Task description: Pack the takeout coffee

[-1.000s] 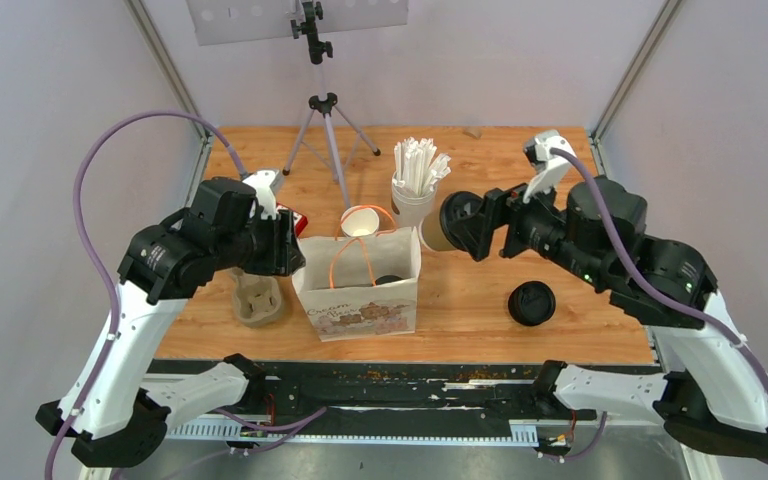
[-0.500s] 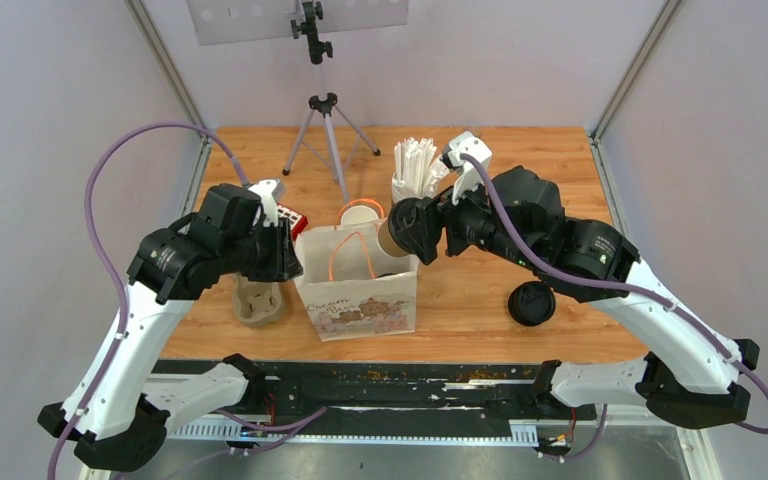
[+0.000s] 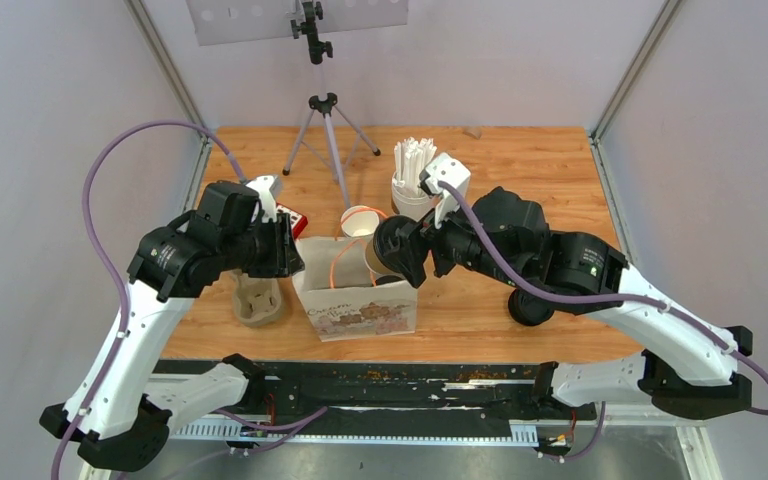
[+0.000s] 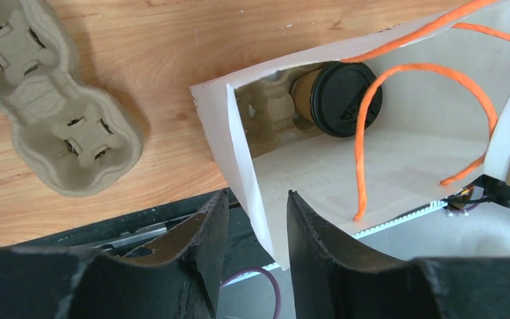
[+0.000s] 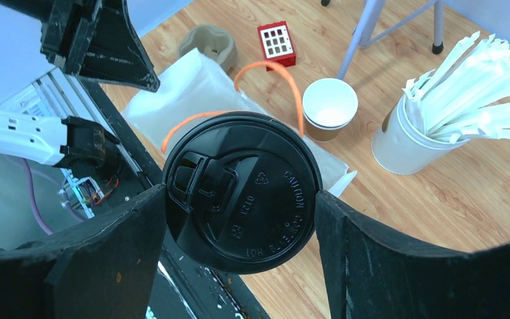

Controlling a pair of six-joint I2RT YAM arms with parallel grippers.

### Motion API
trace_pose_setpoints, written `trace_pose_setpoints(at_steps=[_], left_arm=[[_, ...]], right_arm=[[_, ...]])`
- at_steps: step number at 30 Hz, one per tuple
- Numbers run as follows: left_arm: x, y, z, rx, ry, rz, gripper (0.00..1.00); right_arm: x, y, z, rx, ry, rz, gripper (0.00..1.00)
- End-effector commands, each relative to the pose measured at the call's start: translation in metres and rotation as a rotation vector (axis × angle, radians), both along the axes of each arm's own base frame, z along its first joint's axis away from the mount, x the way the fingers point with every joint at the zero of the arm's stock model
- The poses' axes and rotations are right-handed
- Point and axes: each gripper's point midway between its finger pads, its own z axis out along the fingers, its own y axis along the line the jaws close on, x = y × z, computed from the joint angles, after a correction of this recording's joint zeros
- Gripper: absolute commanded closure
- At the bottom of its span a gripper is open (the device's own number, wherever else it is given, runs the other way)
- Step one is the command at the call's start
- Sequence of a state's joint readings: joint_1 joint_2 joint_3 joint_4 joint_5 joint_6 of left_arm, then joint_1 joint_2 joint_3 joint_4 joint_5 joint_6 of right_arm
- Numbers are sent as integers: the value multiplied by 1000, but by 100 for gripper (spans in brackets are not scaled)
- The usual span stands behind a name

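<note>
Interior of white paper bag [image 3: 355, 305] mostly hidden; right gripper [image 5: 240, 196] clenching black-lidded brown paper cup [image 3: 374, 260] has reached it; left gripper [image 4: 255, 199] parted.

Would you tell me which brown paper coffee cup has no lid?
The brown paper cup standing behind the white paper bag: its white inside shows. The held cup in the right gripper and the bagged cup are both capped in black.

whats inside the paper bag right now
Inside the paper bag, a lidded brown cup rests against a cardboard carrier, an orange handle drooping in. Whether the cup is seated in it, and what lies beneath, is covered.
</note>
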State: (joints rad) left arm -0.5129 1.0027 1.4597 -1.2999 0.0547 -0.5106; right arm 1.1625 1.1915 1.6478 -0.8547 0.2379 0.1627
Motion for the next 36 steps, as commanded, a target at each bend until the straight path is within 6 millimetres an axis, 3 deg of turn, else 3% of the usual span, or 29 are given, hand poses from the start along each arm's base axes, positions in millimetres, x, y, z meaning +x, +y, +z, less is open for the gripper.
trace_pose_setpoints(at_steps=[1,10,16,19,27,31,36], left_arm=[[2,1,8,-18,-29,8,54],[7,-10,4,-55,-33,-25,62],[8,-6,8,-35,-41,-22,64],[7,-5,8,-28,-45,-29,65],[11,-11,7,-45,-59,-48,69],[15,-13,10,-51,-99,-65,72],[17,-16,13,-70,-136,-85,81]], right_arm=[[2,2,-4,-29,-54,-4,34],[16,7,2,-84,-157,-14,34],[13,3,8,-85,-164,-19,34],[13,3,1,-117,-174,-6,33],[8,30,-12,-97,-224,110,33],[8,38,-10,-84,-265,147,32],[-7,43,-6,-57,-283,249,31]])
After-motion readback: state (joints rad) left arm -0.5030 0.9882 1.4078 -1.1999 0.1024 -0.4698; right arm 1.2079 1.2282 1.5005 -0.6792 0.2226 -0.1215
